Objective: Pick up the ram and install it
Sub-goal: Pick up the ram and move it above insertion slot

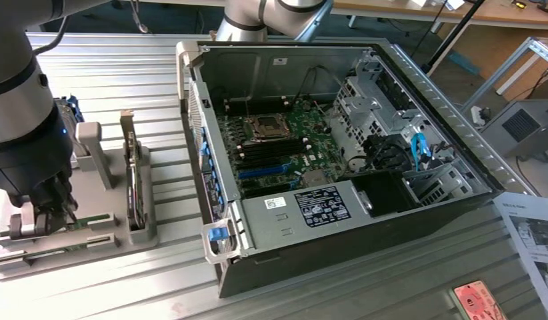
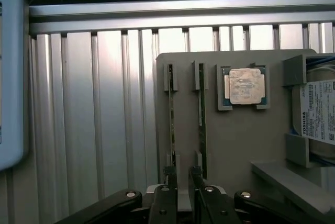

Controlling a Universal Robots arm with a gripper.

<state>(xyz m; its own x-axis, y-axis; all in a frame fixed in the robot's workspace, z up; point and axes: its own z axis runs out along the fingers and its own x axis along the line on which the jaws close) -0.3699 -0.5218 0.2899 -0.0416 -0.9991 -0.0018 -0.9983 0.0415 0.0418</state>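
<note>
Two slim green sticks stand on edge, side by side, in the grey holder [image 2: 235, 145]. I'm taking the ram [image 2: 171, 109] beside its twin [image 2: 201, 109]. The gripper [image 2: 181, 174] is low over the holder with its fingers parted and nothing between them. Both sticks run lengthwise straight away from the fingertips, their near ends just ahead. I can't tell which stick the gap is lined up on. The open computer case [image 1: 452, 120] sits well apart, to the exterior view's right.

There are two ram sticks [image 2: 171, 119], one processor chip [image 2: 243, 85], one hard drive [image 2: 318, 111], one computer case [image 1: 256, 70].
</note>
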